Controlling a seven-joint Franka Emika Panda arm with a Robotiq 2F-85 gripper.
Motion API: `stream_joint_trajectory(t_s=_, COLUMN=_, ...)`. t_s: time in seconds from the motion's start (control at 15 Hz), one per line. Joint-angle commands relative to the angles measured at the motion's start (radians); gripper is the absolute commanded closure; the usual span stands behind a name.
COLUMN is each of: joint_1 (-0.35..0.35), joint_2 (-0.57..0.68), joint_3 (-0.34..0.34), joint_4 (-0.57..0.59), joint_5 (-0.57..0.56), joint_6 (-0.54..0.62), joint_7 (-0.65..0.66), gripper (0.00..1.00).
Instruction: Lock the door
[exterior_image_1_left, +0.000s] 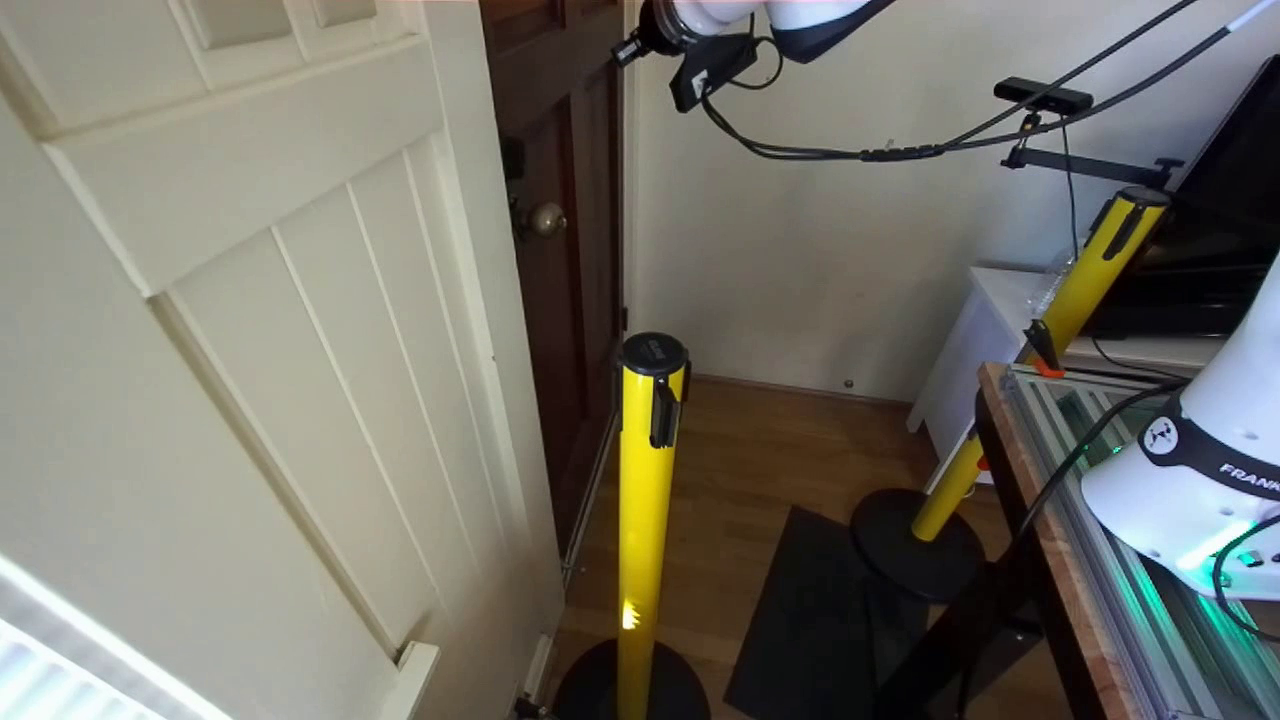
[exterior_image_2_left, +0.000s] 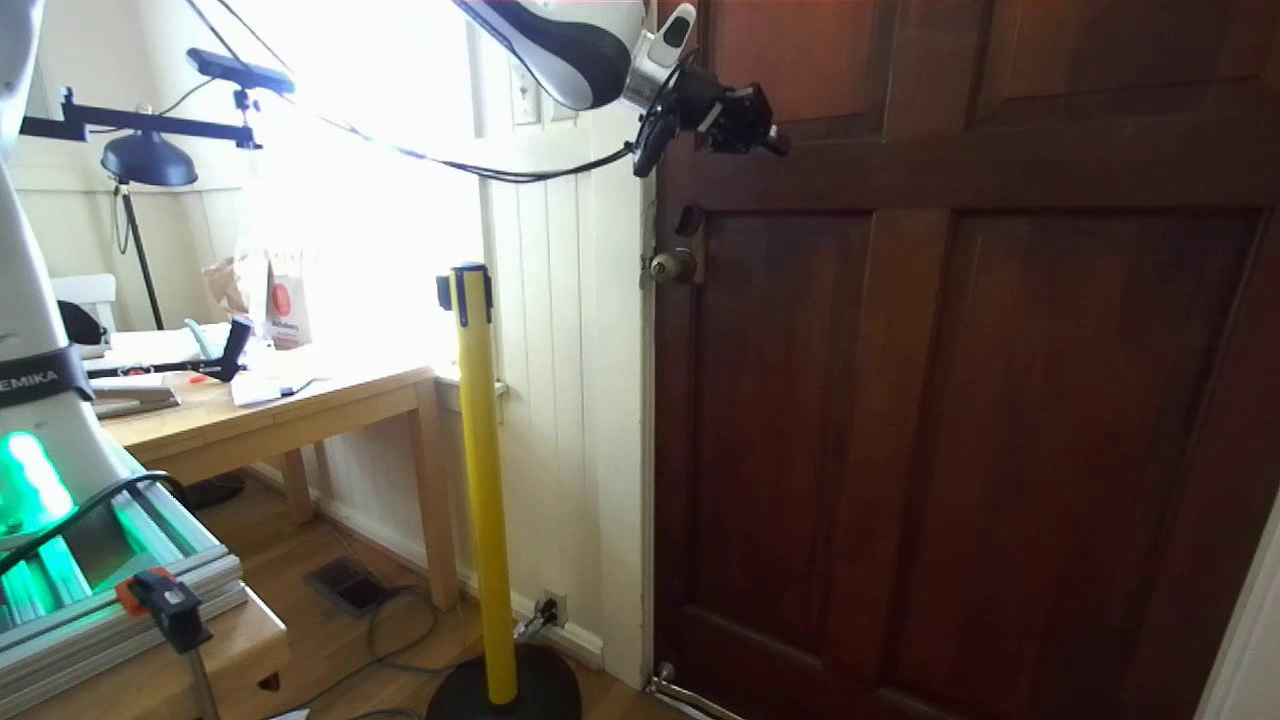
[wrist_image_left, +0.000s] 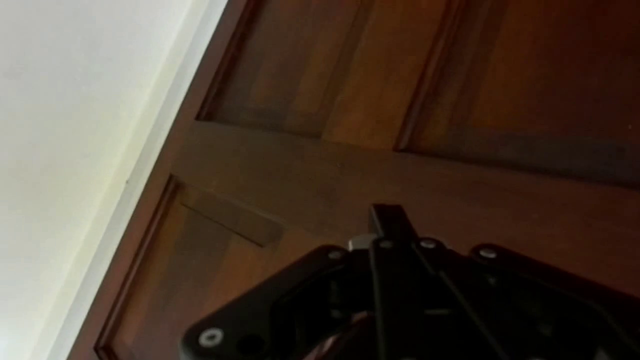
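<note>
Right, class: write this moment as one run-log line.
task: lock door; gripper: shut, higher than doorknob, apart from it; door: appears closed; locked: cannot tell

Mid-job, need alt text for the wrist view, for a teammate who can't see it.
A closed black claw points upward from the bottom edge, with a dark brown panelled wooden door behind it; contact is unclear. A white-painted frame and pale wall slant along the left. The round brass-toned doorknob is out of view here.
</note>
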Motion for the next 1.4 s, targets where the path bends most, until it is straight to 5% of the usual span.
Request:
stream_joint_trajectory(t_s=0.0, joint_1=-0.018, joint_2=-0.026, joint_3=0.003, joint_4=-0.098, joint_5=0.141, joint_6=0.028, joint_7=-0.131, gripper=1.0)
stream_joint_trajectory(t_s=0.4, joint_1=-0.01, joint_2=-0.063, joint_3=0.029, joint_4=-0.135, joint_5=0.139, joint_6=0.206, joint_7=-0.158, gripper=1.0)
stream_joint_trajectory(t_s=0.53, joint_1=-0.007, joint_2=-0.104, joint_3=0.051, joint_4=-0.225, joint_5=0.203, joint_6=0.298, joint_7=-0.244, gripper=1.0)
stream_joint_trajectory(t_s=0.8, joint_1=0.015, joint_2=-0.135, joint_3=0.089, joint_4=-0.315, joint_5=0.154, joint_6=0.456, joint_7=-0.242, gripper=1.0)
stream_joint_trajectory(t_s=0.87, joint_1=-0.015, joint_2=-0.146, joint_3=0.143, joint_4=-0.362, joint_5=0.297, joint_6=0.452, joint_7=-0.393, gripper=1.0)
stream_joint_trajectory(t_s=1.2, joint_1=-0.002, joint_2=-0.129, joint_3=0.213, joint_4=-0.382, joint_5=0.623, joint_6=0.412, joint_7=-0.63, gripper=1.0)
stream_joint_trajectory(t_s=1.27, joint_1=-0.012, joint_2=-0.117, joint_3=0.222, joint_4=-0.34, joint_5=0.515, joint_6=0.402, joint_7=-0.512, gripper=1.0)
stream_joint_trajectory(t_s=1.33, joint_1=0.003, joint_2=-0.126, joint_3=0.229, joint_4=-0.385, joint_5=0.71, joint_6=0.38, joint_7=-0.712, gripper=1.0)
